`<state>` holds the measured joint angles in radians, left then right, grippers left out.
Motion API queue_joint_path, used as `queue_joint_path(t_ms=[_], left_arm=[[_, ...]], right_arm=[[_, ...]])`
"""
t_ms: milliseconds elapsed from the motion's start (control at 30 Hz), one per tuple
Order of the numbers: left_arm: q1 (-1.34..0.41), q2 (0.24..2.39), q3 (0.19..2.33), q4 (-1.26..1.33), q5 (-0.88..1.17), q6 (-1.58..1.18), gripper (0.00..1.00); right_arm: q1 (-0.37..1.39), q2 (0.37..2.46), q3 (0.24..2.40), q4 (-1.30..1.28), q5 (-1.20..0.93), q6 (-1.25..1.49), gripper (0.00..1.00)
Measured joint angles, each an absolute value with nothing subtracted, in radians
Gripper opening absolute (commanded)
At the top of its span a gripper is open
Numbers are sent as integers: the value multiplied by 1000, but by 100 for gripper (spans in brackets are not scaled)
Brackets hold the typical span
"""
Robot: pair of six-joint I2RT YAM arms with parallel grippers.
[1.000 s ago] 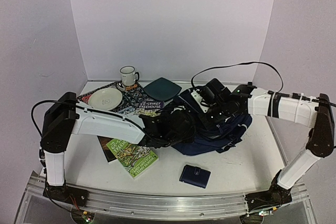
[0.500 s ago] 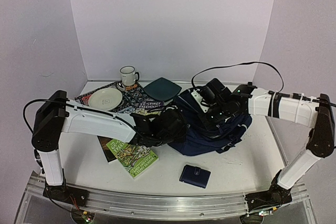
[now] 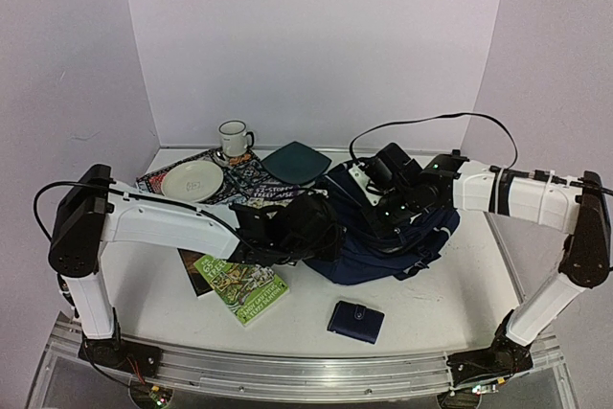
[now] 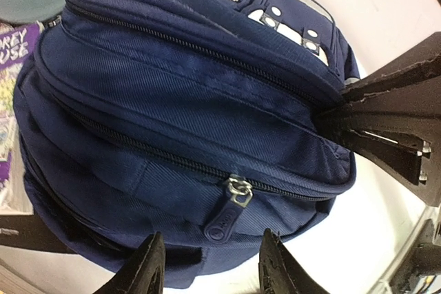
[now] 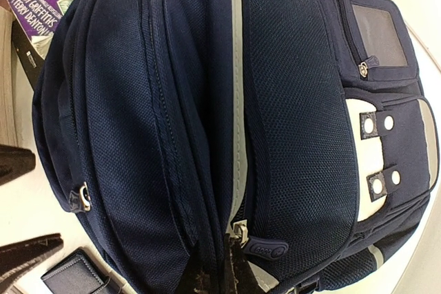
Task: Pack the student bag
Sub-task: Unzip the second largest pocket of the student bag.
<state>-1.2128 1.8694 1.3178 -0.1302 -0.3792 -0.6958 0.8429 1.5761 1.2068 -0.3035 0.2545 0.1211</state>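
The student bag (image 3: 388,237), a navy backpack, lies on its side mid-table. My left gripper (image 3: 316,227) sits at the bag's left end, open. In the left wrist view its fingertips (image 4: 148,266) stand apart just short of the bag (image 4: 172,101), either side of a navy zipper pull (image 4: 229,213), touching nothing. My right gripper (image 3: 391,206) is over the bag's top. In the right wrist view it (image 5: 219,256) is shut on a fold of bag fabric (image 5: 289,101) beside a second zipper pull (image 5: 265,247).
A green book (image 3: 241,284) and a small navy wallet (image 3: 355,321) lie near the front. At the back left are a cream plate (image 3: 192,180), a mug (image 3: 233,138), a dark teal square plate (image 3: 297,161) and a Treehouse book (image 3: 263,193).
My left arm has drawn back to the left, off the bag's end, and its jaws have spread wider. The right gripper has kept its pinch and place.
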Motion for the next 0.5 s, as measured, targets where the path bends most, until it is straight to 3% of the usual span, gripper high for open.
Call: queue_joint_path(t_ms=[400,500], left_arm=[[-1265,1979,1390,-129,-534,-495,46],[-1283,2009,1413,-132,-584,-463,40]], right_arm=[[842,1576,1207,-303,246,129,4],[842,1576,1207,-303,243,130,4]])
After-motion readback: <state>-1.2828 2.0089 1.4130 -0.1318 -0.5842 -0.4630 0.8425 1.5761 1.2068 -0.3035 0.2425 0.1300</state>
